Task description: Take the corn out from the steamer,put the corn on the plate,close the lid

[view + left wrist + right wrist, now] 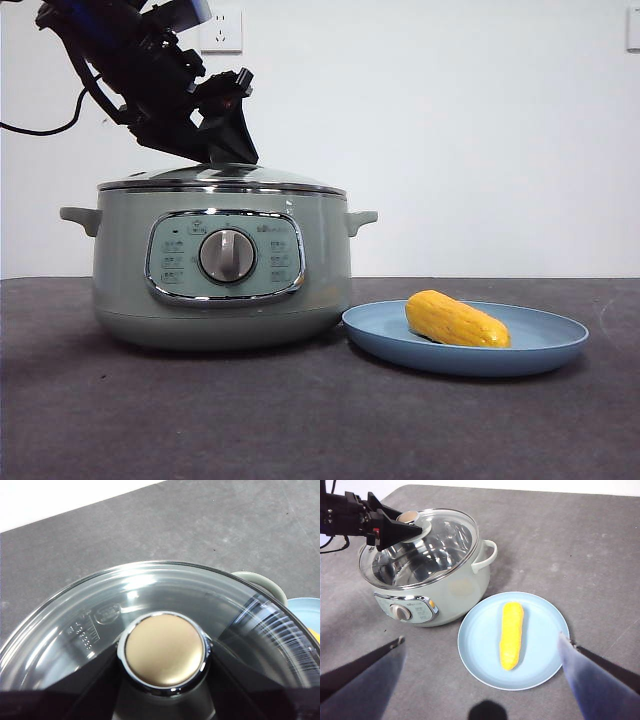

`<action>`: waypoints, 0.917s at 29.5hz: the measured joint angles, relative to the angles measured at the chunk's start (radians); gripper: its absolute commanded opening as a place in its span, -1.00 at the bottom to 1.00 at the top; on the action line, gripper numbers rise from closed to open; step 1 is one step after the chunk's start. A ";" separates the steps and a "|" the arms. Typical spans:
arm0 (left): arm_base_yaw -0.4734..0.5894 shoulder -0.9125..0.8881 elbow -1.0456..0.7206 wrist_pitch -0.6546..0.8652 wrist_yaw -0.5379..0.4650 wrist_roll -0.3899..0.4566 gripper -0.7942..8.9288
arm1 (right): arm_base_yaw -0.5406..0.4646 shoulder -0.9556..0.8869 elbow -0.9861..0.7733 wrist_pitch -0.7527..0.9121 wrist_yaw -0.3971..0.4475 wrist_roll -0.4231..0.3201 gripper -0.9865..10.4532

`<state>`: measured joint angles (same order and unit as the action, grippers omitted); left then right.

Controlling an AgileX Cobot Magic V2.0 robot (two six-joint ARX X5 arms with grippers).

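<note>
The corn [455,320] lies on its side on the light-blue plate [540,340], just right of the sage-green steamer [225,290]. The glass lid [225,180] sits level on the steamer's rim. My left gripper [232,155] comes down from the upper left, its black jaws pressed against both sides of the lid's round knob [164,652], shut on it. My right gripper [482,639] hangs open high over the plate [480,665], the corn [511,635] below the wide gap between its jaws. Through the lid [440,540] the steamer's shiny inner pot shows.
The dark grey tabletop [320,430] runs in front of the steamer and plate. A white wall with a socket [221,30] stands behind. A black cable [40,128] trails from the left arm at the far left.
</note>
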<state>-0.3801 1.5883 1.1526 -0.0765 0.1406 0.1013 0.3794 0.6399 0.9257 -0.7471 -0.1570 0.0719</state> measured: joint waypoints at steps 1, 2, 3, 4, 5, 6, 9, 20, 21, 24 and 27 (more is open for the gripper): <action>0.000 0.000 0.000 -0.001 0.000 0.000 -0.22 | 0.000 0.000 0.000 0.000 0.000 0.000 0.06; 0.000 0.000 0.000 -0.002 0.000 0.000 -0.03 | 0.000 0.000 0.000 0.000 0.000 0.000 0.06; 0.000 0.000 0.000 -0.002 0.000 0.000 0.09 | 0.000 0.000 0.000 0.000 0.000 0.000 0.06; 0.000 0.000 0.000 -0.002 0.000 0.000 0.13 | 0.000 0.000 0.000 0.000 0.000 0.000 0.06; 0.000 0.000 0.000 -0.001 0.000 0.000 0.13 | 0.000 0.000 0.000 0.000 0.000 0.000 0.06; 0.000 0.000 0.000 0.000 0.000 0.001 0.13 | 0.000 0.000 0.000 0.000 0.000 0.000 0.06; 0.001 -0.002 0.000 -0.003 -0.008 0.003 0.13 | 0.000 0.000 0.000 0.000 0.000 0.000 0.06; 0.004 -0.111 0.000 -0.037 -0.008 0.004 0.13 | 0.000 0.000 0.000 0.000 0.000 0.000 0.06; 0.004 -0.136 0.000 -0.053 -0.008 0.004 0.13 | 0.000 0.000 0.000 0.000 0.000 0.000 0.06; 0.004 -0.211 0.000 -0.124 -0.007 0.004 0.13 | 0.000 0.000 0.000 0.000 0.000 0.000 0.05; 0.004 -0.289 0.000 -0.236 -0.006 0.003 0.13 | 0.000 0.000 0.000 -0.001 -0.001 0.000 0.05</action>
<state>-0.3763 1.2991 1.1526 -0.3126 0.1349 0.1047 0.3794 0.6399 0.9257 -0.7479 -0.1577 0.0719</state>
